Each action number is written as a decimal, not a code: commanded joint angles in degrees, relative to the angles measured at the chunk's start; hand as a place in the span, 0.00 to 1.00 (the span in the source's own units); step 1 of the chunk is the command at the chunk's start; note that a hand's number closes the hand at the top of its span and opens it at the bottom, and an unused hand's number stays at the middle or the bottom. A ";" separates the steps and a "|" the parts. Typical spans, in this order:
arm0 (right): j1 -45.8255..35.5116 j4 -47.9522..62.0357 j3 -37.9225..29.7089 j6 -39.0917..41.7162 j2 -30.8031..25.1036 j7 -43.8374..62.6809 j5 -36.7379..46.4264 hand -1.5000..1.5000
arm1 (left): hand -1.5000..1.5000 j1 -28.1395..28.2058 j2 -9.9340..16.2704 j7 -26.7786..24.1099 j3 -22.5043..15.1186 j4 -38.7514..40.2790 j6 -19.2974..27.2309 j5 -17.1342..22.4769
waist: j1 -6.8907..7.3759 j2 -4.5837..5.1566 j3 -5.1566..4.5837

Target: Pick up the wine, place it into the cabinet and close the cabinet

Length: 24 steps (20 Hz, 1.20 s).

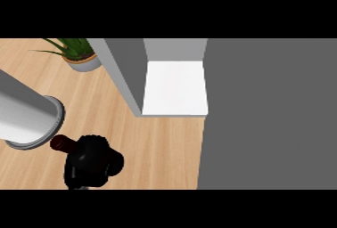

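Only the dark red top of the wine bottle (63, 142) shows, low on the left over the wooden counter (158, 147). My left hand (93, 162) is curled round the bottle and hides its body. Its wrist comes in from the bottom edge. The cabinet (174, 89) stands open further back, with a white shelf inside and its grey door (121, 73) swung out on the right side. The hand with the bottle is in front of the cabinet's opening and to its left. No right hand is in view.
A potted green plant (79, 55) stands at the back left, beside the cabinet's left side wall. A broad dark grey surface (270, 116) fills the whole right side of the view, beside the counter.
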 commanded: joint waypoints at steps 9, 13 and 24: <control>0.72 -11.20 -1.86 -0.29 -0.19 5.56 -4.93 0.00 | 1.00 2.81 -1.93 19.27 -13.98 -30.13 16.52 -0.90 | -0.45 0.11 0.01; 5.53 -13.26 -2.60 1.95 -1.17 5.17 -7.96 0.00 | 1.00 0.22 -1.94 21.76 -19.83 -33.39 24.13 -1.63 | -1.30 0.12 0.01; 3.23 -11.74 -6.37 3.07 -1.24 4.34 -9.48 0.00 | 1.00 -17.27 -1.95 33.93 -25.48 -29.75 43.70 1.07 | -1.61 0.43 -0.01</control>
